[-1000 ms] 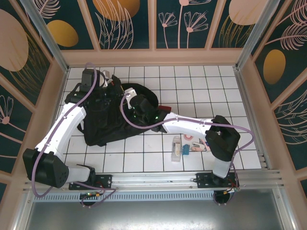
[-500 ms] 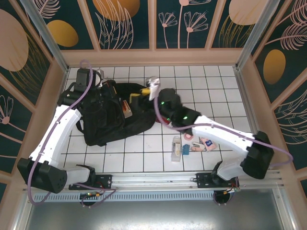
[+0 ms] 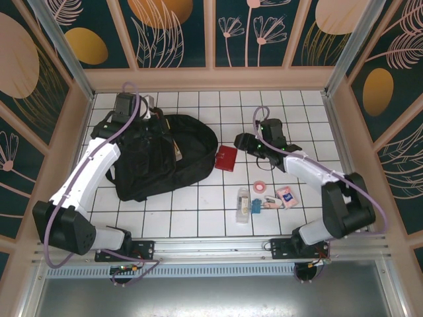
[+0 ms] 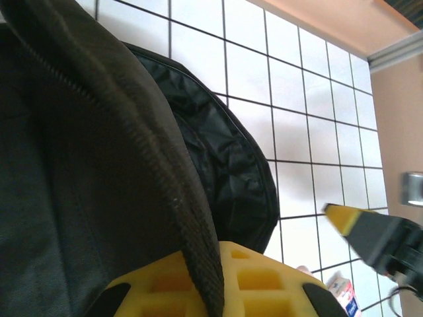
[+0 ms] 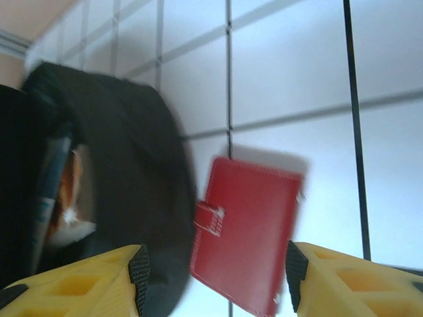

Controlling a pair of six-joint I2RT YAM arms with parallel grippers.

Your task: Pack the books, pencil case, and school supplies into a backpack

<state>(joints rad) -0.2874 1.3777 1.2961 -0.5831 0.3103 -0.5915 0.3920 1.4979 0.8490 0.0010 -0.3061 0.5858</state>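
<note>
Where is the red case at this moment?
In the top view the red case lies on the table, just right of the backpack and close to the open right gripper.

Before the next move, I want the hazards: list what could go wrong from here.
1. The red pencil case lies on the table close beside the backpack, not inside; the open right gripper could pinch bag fabric with it.
2. The left gripper is shut on just the zip edge; a slip may let the opening sag shut.
</note>
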